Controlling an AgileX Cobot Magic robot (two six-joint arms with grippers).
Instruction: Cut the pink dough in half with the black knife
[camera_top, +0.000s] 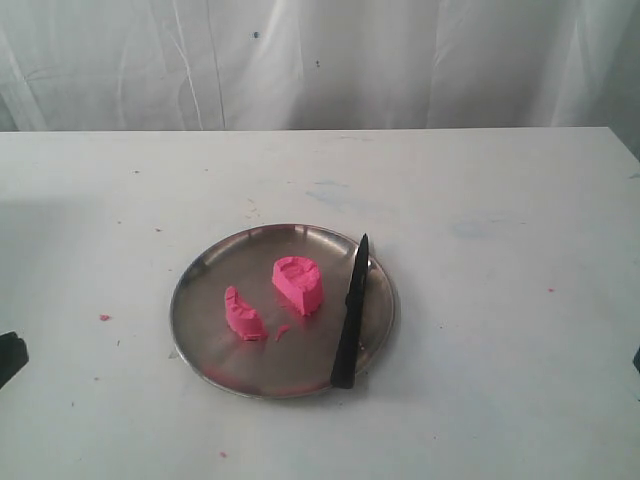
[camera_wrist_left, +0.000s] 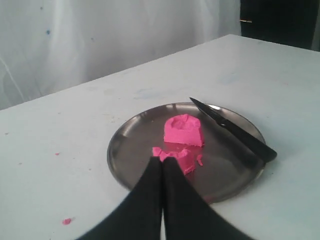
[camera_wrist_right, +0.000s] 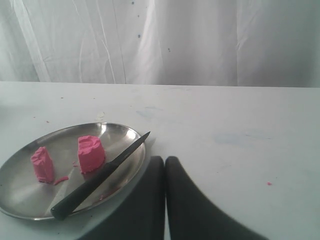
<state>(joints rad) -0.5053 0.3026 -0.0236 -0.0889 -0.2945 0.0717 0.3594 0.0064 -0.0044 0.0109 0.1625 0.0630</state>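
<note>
The pink dough lies in two uneven chunks on the round steel plate (camera_top: 200, 290): a bigger one (camera_top: 299, 284) near the middle and a smaller one (camera_top: 243, 317) to its left. They show too in the left wrist view (camera_wrist_left: 183, 131) and the right wrist view (camera_wrist_right: 91, 153). The black knife (camera_top: 351, 315) rests across the plate's right side, tip pointing away, handle over the near rim. My left gripper (camera_wrist_left: 162, 162) is shut and empty, off the plate. My right gripper (camera_wrist_right: 165, 161) is shut and empty, to the right of the plate. In the exterior view neither gripper's fingers show.
Tiny pink crumbs dot the white table, one (camera_top: 104, 317) left of the plate and one (camera_top: 550, 290) far right. A white curtain (camera_top: 320, 60) hangs behind the table's back edge. A dark bit of arm (camera_top: 10, 355) shows at the left border.
</note>
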